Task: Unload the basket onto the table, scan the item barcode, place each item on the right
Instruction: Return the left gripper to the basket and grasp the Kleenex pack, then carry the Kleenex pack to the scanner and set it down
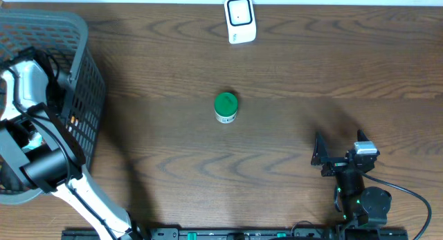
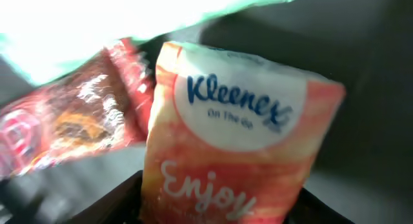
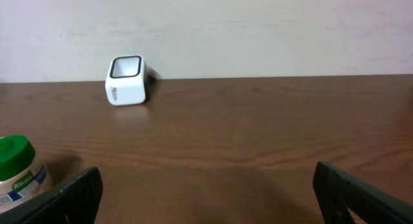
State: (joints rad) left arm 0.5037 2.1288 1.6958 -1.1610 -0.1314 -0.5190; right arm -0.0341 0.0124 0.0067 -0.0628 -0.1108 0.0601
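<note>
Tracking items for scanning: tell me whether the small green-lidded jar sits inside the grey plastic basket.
No, the small green-lidded jar stands on the brown wooden table, well apart from the grey plastic basket.

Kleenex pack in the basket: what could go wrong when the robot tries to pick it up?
1. The Kleenex pack sits between the fingers of the left gripper, but it is soft, so it could squash or slip out.
2. A shiny red wrapper lies right against it and might get pinched or dragged along.
3. The arm reaches down inside the basket, so the pack could catch on the wall coming out.
</note>
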